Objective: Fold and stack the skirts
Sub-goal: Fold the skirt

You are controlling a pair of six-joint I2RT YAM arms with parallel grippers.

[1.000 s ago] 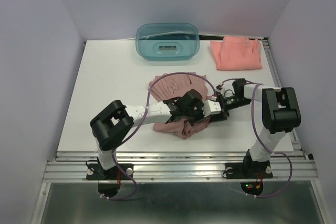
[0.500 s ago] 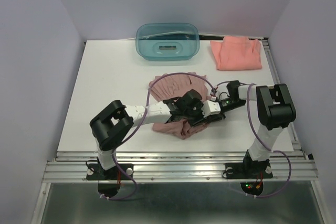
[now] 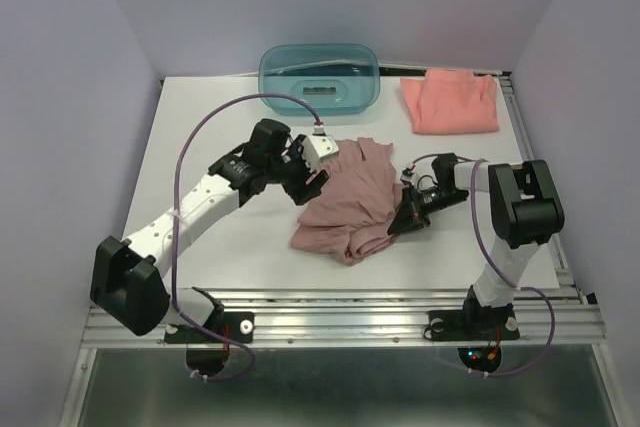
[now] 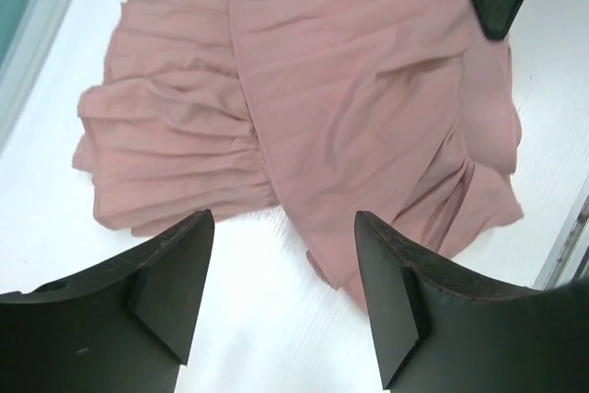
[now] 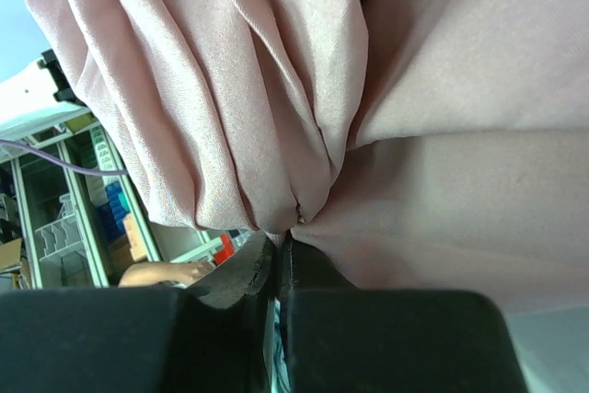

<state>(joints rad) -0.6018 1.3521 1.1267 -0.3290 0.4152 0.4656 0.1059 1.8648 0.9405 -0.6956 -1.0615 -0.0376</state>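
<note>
Mid-frame: mauve skirt point(image 3: 350, 197) bunched; coral skirt point(image 3: 450, 102) upper right. Your right end effector point(image 3: 405, 219) pinches a fold; left end effector point(image 3: 312, 159) spread, holding nothing. Pull unanchored and you'll likely drag the heap.

Two skirts, a mauve-pink skirt point(image 3: 350, 197) and a coral skirt point(image 3: 450, 105); one teal tub point(image 3: 272, 87); two arms, left arm point(image 3: 195, 209) and right arm point(image 3: 525, 212).

left arm point(image 3: 200, 207): stretched out diagonally | left gripper point(image 4: 282, 220): wide open, aimed down | right arm point(image 3: 525, 209): elbow up, forearm low | right gripper point(image 5: 281, 248): pinched tight on mauve-pink skirt point(image 5: 442, 181)
</note>
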